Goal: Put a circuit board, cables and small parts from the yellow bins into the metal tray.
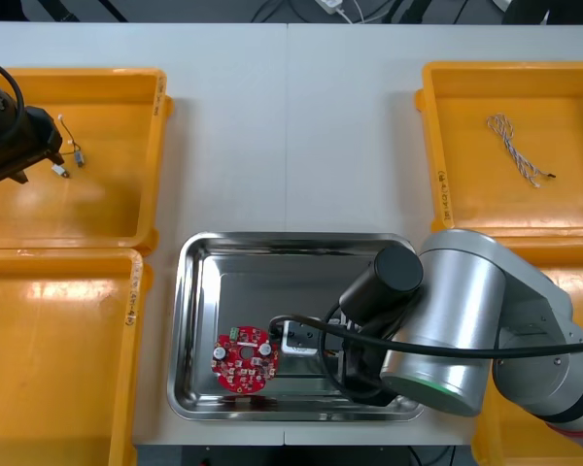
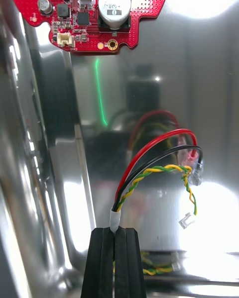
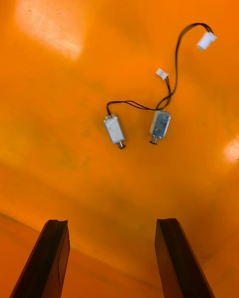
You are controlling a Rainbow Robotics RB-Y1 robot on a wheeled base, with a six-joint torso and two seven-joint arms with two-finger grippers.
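Poking from clamped right jaws, red-yellow cable (image 2: 130, 178), seemingly over tray (image 2: 209, 79).

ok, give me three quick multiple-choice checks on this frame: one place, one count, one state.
1. The circuit board lies: A in the metal tray; B on the bare table; C between the left jaws.
2. Small metal parts in the yellow bin under the left jaws: A one; B two; C four.
3. The right jaws, low in the tray, are: A open; B shut on nothing; C shut on the cable.

Answers: A, the board rests on the tray's floor. B, two lie side by side, joined by black wires. C, the jaws pinch the cable's sleeved end.
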